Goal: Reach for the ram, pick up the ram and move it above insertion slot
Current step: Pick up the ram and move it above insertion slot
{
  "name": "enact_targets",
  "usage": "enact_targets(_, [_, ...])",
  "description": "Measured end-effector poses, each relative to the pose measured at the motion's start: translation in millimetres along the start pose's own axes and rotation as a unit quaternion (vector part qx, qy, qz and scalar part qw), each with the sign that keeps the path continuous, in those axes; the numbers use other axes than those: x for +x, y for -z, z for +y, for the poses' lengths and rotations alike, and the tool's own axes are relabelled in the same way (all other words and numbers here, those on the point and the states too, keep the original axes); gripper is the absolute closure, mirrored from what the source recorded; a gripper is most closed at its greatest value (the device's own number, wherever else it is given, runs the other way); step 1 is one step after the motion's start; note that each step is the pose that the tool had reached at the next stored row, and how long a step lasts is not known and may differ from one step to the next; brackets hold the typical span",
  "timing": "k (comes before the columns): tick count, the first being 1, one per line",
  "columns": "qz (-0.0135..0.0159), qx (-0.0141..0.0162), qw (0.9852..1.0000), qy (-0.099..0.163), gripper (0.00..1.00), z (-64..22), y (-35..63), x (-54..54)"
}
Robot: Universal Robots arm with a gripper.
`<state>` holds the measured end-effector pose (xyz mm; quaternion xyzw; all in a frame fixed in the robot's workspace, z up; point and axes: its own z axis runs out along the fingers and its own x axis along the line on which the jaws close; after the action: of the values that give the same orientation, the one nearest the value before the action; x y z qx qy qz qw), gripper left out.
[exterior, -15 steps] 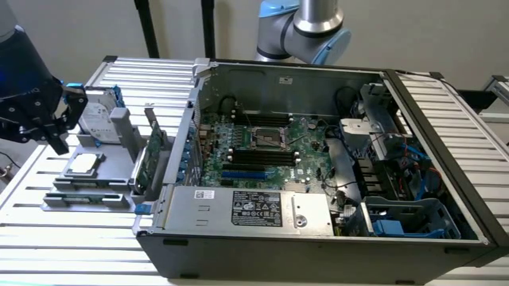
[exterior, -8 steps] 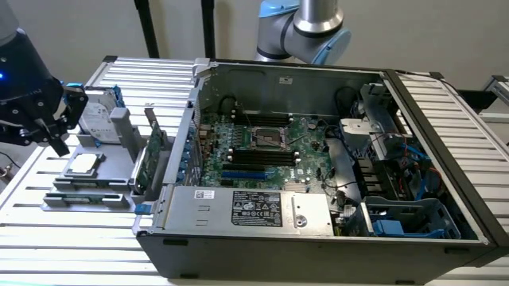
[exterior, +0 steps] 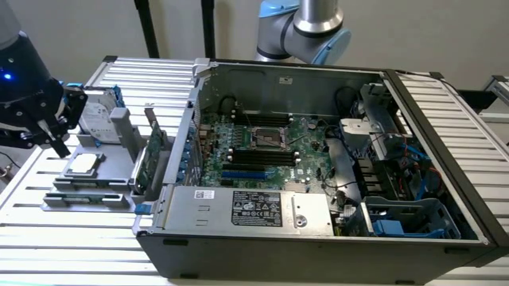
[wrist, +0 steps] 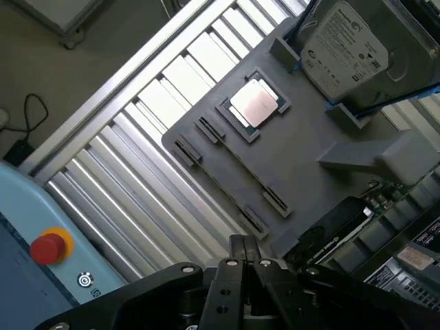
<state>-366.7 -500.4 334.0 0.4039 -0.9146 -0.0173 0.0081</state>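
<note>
A flat grey plastic tray [exterior: 116,167] lies on the ribbed aluminium table [exterior: 71,250] at the exterior view's left. It carries a square silver processor chip [exterior: 83,164] and a silver hard drive [exterior: 97,119] propped at its far end. A tall green expansion card [exterior: 155,152] stands on edge beside the case. Toward the lower left of that view sits the ram [exterior: 87,183], a thin green stick held lengthwise in clips just in front of the chip.

The large black open computer case [exterior: 318,247] takes the middle. On its green motherboard [exterior: 310,140], the insertion slot [exterior: 258,156] is one of several parallel black sockets, just above a short blue slot [exterior: 242,175]. The case wall and the card stand between tray and sockets.

The black gripper [exterior: 62,150] hangs over the tray's left edge, near the chip and well apart from the case. Its claw is drawn together on nothing.
</note>
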Motion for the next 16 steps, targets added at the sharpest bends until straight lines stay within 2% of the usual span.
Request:
enact_targets(4, [0.0014,0.0000,0.9994,0.036,0.89,-0.1,-1.9,0.0])
enact_targets(8, [0.0027,0.0001,0.9974,0.073,0.89,-0.1,-4.0,0.0])
enact_targets(12, [0.0041,0.0001,0.9940,0.109,0.89,-0.2,-5.9,0.0])
enact_targets(16, [0.0055,0.0001,0.9894,0.145,0.89,-0.3,-7.7,0.0])
